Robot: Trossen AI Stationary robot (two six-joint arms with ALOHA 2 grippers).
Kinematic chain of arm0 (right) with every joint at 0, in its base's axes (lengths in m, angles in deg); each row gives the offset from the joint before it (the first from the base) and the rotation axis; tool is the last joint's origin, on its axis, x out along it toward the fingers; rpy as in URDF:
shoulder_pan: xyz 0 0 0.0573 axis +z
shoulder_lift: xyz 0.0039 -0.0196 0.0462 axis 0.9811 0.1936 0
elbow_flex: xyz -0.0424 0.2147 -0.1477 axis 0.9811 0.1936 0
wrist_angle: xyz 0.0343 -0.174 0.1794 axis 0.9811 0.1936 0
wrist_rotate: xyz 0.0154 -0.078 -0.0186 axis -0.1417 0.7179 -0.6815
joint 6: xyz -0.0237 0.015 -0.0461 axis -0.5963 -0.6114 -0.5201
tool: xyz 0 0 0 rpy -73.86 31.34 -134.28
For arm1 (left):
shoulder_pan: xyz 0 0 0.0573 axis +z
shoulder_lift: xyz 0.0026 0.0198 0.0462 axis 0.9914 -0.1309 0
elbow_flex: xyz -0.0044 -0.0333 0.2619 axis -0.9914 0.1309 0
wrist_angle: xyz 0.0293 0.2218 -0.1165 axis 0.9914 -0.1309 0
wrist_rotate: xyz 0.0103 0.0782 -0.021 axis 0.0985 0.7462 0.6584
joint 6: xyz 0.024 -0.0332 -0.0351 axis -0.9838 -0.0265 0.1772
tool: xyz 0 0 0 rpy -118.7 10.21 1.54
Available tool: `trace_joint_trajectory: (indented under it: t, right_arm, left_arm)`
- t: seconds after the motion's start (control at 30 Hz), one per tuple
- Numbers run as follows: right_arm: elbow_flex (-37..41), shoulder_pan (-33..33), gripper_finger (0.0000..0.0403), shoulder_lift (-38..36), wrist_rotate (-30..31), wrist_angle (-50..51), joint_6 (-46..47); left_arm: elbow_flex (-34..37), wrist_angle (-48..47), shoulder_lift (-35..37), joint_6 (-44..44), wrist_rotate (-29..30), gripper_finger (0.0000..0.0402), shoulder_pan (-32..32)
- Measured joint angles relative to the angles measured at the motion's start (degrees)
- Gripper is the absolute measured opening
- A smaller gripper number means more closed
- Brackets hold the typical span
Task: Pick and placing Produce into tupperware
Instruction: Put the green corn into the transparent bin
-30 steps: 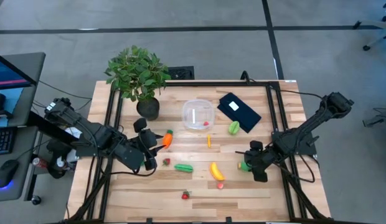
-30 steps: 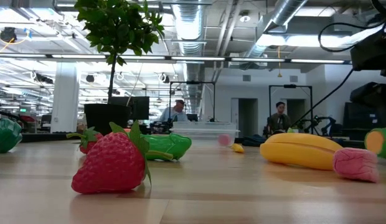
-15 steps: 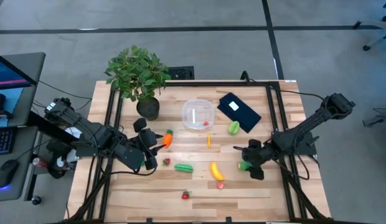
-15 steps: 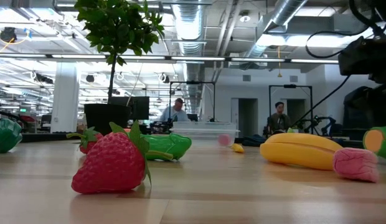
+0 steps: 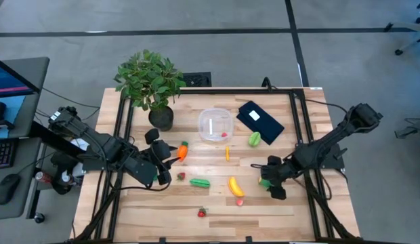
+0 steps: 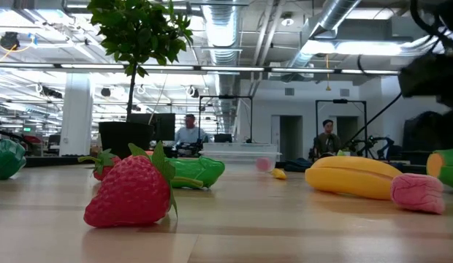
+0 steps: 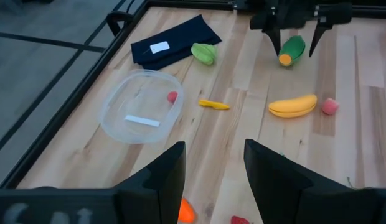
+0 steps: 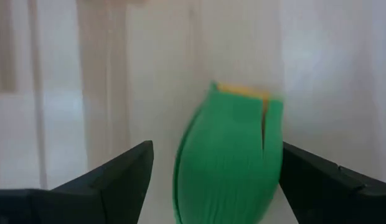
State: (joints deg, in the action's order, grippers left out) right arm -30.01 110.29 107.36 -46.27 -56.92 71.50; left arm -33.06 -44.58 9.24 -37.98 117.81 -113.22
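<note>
While the tupperware (image 5: pixel 215 125) holds only one small red piece, the right gripper (image 5: pixel 269 181), well off to its right, has advanced over the last second to straddle the green piece (image 5: pixel 264 181), fingers wide. Closing looks next. Left gripper (image 5: pixel 162 154) waits, fingers narrow, beside the carrot (image 5: pixel 182 150).

No readable text; white label (image 5: pixel 254 116) on black rectangle (image 5: pixel 261 122) seemingly blank, too small.

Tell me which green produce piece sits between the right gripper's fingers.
The green piece with the orange end, straddled by the open right gripper; the others lie near the black rectangle, left of the banana and under the left gripper.
</note>
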Motion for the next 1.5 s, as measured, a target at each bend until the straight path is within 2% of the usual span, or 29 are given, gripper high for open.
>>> trace_joint_trajectory:
  t: [0.17,0.5,1.3,1.5]
  right_arm:
    - [-0.93,-0.54,0.0318,3.41,0.25,0.48,3.07]
    - [-1.16,-0.51,0.0314,3.60,0.56,0.78,4.28]
    - [-0.98,-0.58,0.0228,3.70,0.97,1.09,5.50]
    - [-0.98,-0.58,0.0225,3.72,0.94,1.03,5.48]
  left_arm:
    - [0.00,-0.01,0.00,0.18,0.00,0.0155,0.00]
    - [0.00,-0.06,0.00,-1.26,2.56,0.0155,0.02]
    - [0.00,-1.26,0.00,-0.65,2.89,0.0155,0.02]
    - [0.00,-1.29,0.00,-0.65,2.97,0.0155,0.00]
